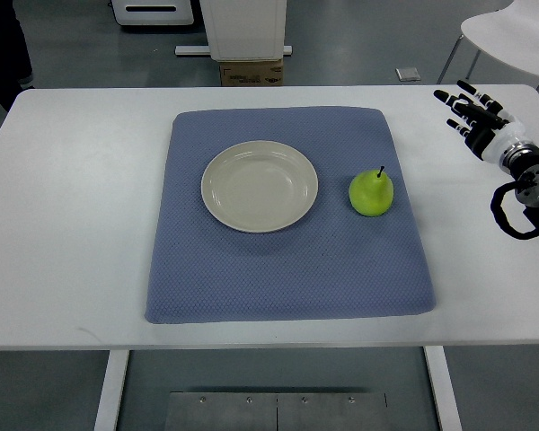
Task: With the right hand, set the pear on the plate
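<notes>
Pear (371, 192) upright on blue mat (287, 260), just right of plate (260, 186), not touching. Right hand (472, 111) over white counter (72, 224) at far right, fingers spread, empty, well apart from pear.

Right arm (532, 193) cut by right edge — chair (512, 31) cropped.

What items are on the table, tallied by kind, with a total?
Pear: 1
Plate: 1, empty
Blue mat: 1, under both
Total: 3
The right hand hovers open over the table's far right corner, holding nothing.
</notes>
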Robot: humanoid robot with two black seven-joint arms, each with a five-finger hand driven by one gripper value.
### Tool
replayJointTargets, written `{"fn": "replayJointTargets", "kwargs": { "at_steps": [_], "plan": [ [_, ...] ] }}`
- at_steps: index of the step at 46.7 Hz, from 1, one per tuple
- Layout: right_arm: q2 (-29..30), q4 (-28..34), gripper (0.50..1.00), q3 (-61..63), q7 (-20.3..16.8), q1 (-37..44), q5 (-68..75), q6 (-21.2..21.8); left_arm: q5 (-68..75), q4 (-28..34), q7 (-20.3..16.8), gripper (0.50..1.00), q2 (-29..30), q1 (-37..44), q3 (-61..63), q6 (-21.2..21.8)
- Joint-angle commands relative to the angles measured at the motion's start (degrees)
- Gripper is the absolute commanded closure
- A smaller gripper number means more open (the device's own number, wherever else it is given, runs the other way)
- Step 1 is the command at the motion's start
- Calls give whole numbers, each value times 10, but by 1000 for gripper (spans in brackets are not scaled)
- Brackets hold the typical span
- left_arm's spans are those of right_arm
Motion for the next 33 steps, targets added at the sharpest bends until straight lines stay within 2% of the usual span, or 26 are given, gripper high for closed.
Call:
{"fn": "replayJointTargets", "kwargs": {
  "at_steps": [1,33],
  "plan": [
    [0,0,500,0,0,0,0,0,0,0,0,500,0,3,1,0],
    [-1,-3,500,0,3,0,-1,0,0,1,0,500,0,3,0,0]
  ]
}}
